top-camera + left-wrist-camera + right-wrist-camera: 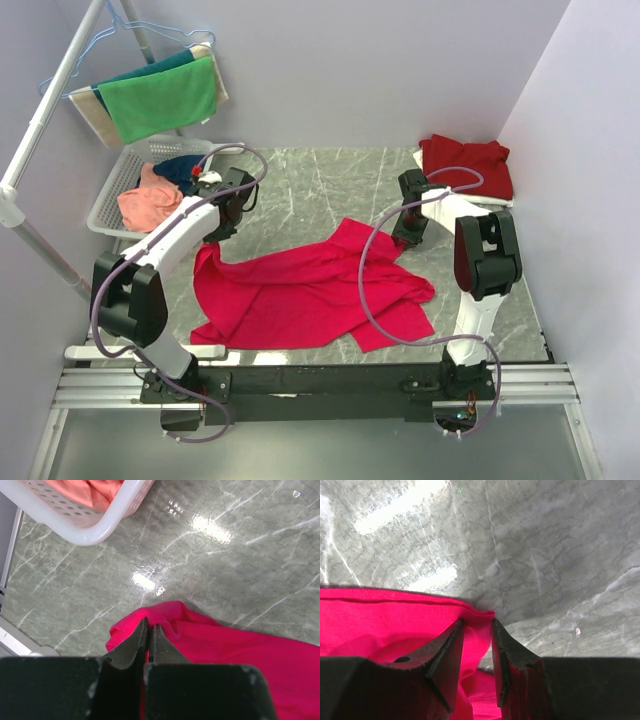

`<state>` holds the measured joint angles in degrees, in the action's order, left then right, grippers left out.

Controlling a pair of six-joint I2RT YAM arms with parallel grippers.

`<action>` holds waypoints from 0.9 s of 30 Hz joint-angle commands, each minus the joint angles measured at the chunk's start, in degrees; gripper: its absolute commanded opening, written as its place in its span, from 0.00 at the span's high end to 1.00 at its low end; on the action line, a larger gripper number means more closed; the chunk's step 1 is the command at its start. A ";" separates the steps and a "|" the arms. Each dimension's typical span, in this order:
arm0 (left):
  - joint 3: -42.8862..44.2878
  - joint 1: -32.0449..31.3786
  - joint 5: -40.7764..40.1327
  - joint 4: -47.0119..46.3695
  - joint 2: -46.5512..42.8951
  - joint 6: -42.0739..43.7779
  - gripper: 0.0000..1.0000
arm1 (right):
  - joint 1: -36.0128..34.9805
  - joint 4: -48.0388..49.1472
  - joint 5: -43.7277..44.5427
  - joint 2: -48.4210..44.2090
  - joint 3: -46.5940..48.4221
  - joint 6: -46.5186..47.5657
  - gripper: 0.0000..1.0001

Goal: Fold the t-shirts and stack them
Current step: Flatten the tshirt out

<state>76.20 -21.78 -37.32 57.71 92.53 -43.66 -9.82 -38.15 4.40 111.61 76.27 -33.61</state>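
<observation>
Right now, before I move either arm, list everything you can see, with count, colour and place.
bright pink-red t-shirt: one, spread crumpled across the table's middle
maroon t-shirt: one, dark red, far right corner
salmon-orange t-shirt: one, in the basket
navy t-shirt: one, in the basket, behind the orange one
basket: one, white, far left of table
towels: three, green, teal and beige, hanging on the rack
rack: one, white poles, far left
table: one, grey-green marble
left arm: jaws shut on the bright shirt's left edge
right arm: jaws open, straddling the bright shirt's far edge
</observation>
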 commanded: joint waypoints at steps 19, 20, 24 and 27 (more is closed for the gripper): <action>14.13 0.42 -2.58 -0.05 -1.92 3.66 0.99 | 0.60 -8.33 12.73 -14.03 14.58 4.51 1.00; 17.45 0.60 -2.67 -1.36 -2.00 5.24 0.99 | 1.03 -8.52 13.69 -15.18 16.00 5.04 1.00; 26.68 1.21 -3.02 -5.67 -1.57 10.95 0.99 | 2.61 -10.36 13.61 -19.67 27.57 8.28 1.00; 35.22 1.65 -2.93 -7.35 -0.07 15.00 0.99 | 3.14 -11.85 12.74 -20.73 36.89 10.92 1.00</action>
<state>100.71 -20.93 -37.98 55.79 92.75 -35.64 -8.08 -47.20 14.68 95.15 102.28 -27.18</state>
